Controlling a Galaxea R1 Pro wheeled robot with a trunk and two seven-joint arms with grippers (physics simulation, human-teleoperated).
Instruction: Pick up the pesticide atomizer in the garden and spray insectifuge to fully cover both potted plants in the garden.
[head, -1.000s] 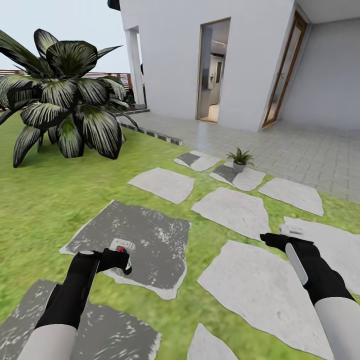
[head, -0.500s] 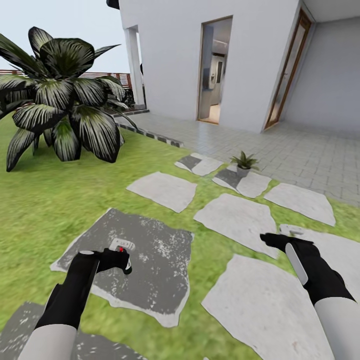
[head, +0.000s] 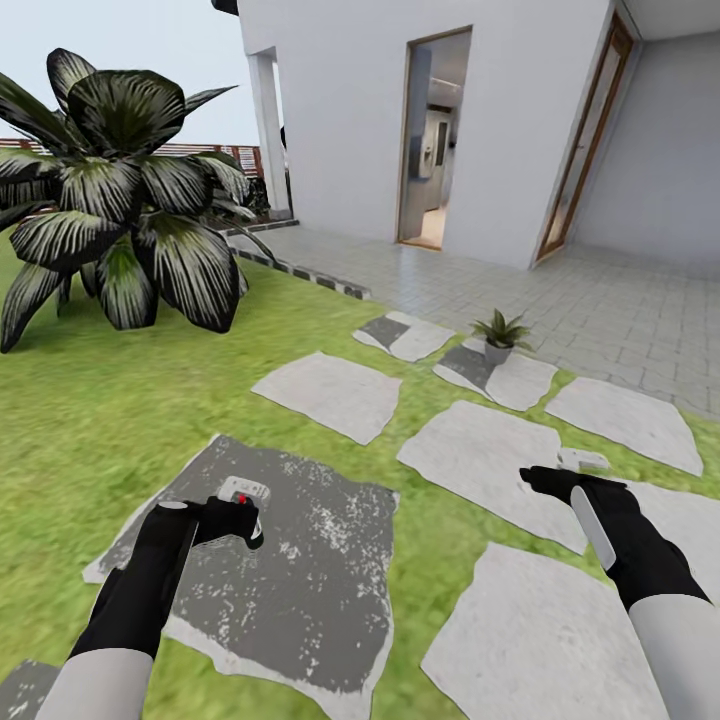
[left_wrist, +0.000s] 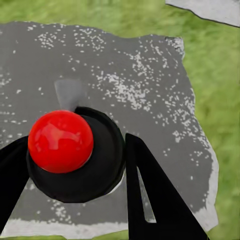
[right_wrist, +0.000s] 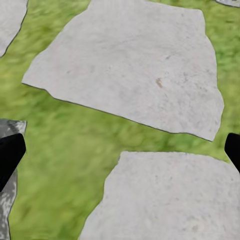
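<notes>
My left gripper (head: 240, 515) is low at the left of the head view, shut on the pesticide atomizer (head: 243, 492), whose whitish head with a red dot sticks out above the fingers. In the left wrist view the atomizer (left_wrist: 60, 141) appears as a dark round top with a red knob, held in my left gripper (left_wrist: 75, 167) over a dark grey stepping stone (left_wrist: 140, 90). My right gripper (head: 545, 482) hangs open over the stones, and the right wrist view shows it (right_wrist: 120, 150) spread wide with nothing inside. One small potted plant (head: 502, 335) in a grey pot stands ahead on a stone.
A big bush of dark striped leaves (head: 110, 190) stands on the lawn (head: 120, 400) at the left. Pale stepping stones (head: 480, 460) lead to the grey paving (head: 600, 310) by the white house, which has an open doorway (head: 435, 140). A brown fence (head: 215, 155) runs behind.
The whole view has shifted as the robot moves forward: the stones slide toward me and the small potted plant drifts right. Both arms keep their pose.
</notes>
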